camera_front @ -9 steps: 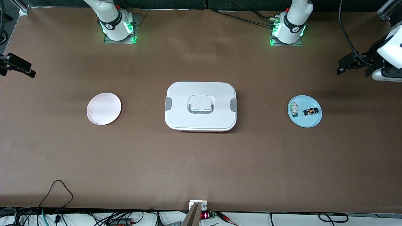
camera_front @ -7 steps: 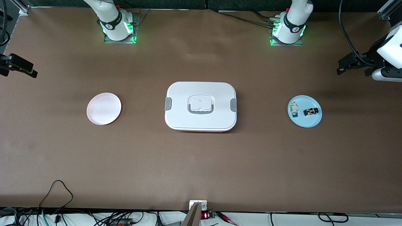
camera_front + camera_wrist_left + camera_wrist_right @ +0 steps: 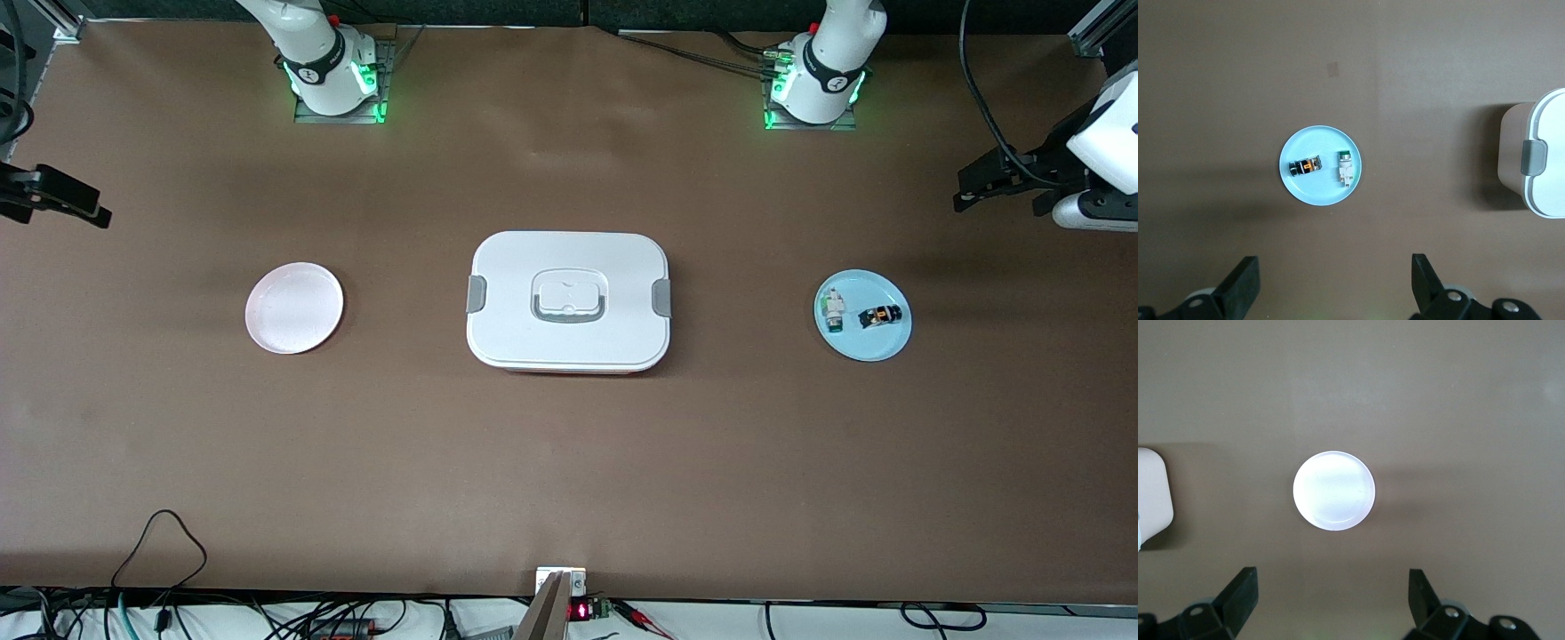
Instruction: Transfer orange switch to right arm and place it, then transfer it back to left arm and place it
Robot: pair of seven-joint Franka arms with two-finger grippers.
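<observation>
The brown bench [image 3: 569, 462] fills the front view. In its middle sits the big white box with grey side latches [image 3: 569, 300]. A small round pink-white plate [image 3: 294, 308] lies at mid-left of that frame, and a small round light blue plate [image 3: 885, 342] at mid-right. On the blue plate lie the tiny black orange switch [image 3: 879, 316] and a tiny white-and-green part [image 3: 833, 308], side by side.

My left pincer [image 3: 1331, 283] hangs spread wide, high above the blue plate. My right pincer [image 3: 1331, 600] hangs spread wide, high above the pink-white plate.
</observation>
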